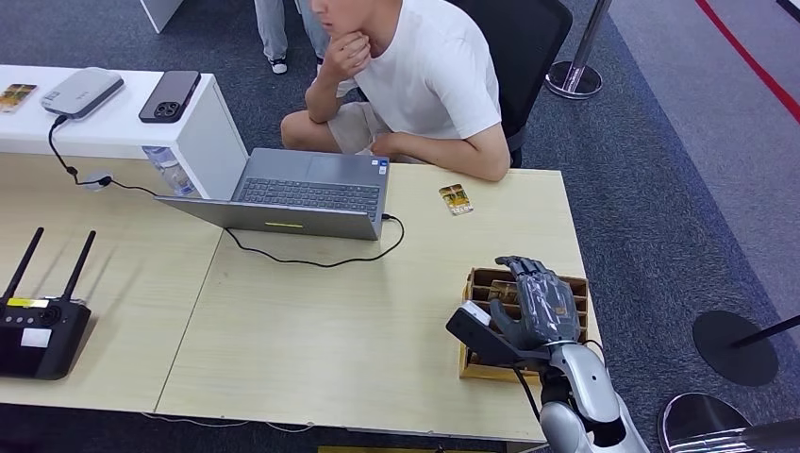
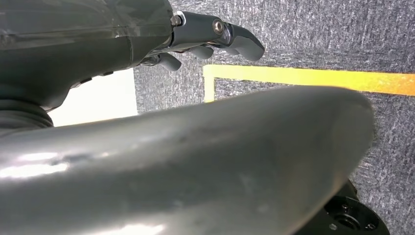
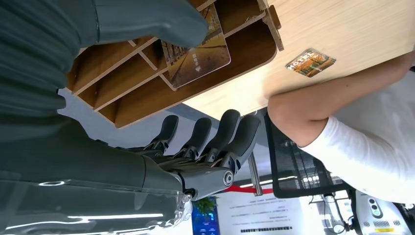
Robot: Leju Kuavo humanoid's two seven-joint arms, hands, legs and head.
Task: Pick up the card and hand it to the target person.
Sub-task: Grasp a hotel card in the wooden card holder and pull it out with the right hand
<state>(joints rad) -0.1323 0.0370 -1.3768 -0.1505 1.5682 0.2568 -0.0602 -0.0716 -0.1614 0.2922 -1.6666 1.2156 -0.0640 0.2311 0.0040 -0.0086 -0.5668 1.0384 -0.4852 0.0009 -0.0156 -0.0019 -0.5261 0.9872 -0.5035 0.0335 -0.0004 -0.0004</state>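
Light wood table (image 1: 311, 321), grey carpet (image 1: 660, 189), right hand (image 1: 538, 302) fingers (image 3: 230, 129) spread over card rack (image 1: 476, 363), left fingers (image 2: 235, 39) extended, empty.

Matt wooden rack (image 1: 577, 283) on pale wood-grain table (image 1: 311, 330); glossy card (image 1: 456, 199).

- No legible text in any view.
- Card (image 3: 195, 51) in wooden slotted holder (image 3: 127, 93): small white print, too blurred to read.
- Card on table (image 3: 310, 62): printed pattern, unreadable.
- Remote controller: yellow + white labels, illegible.
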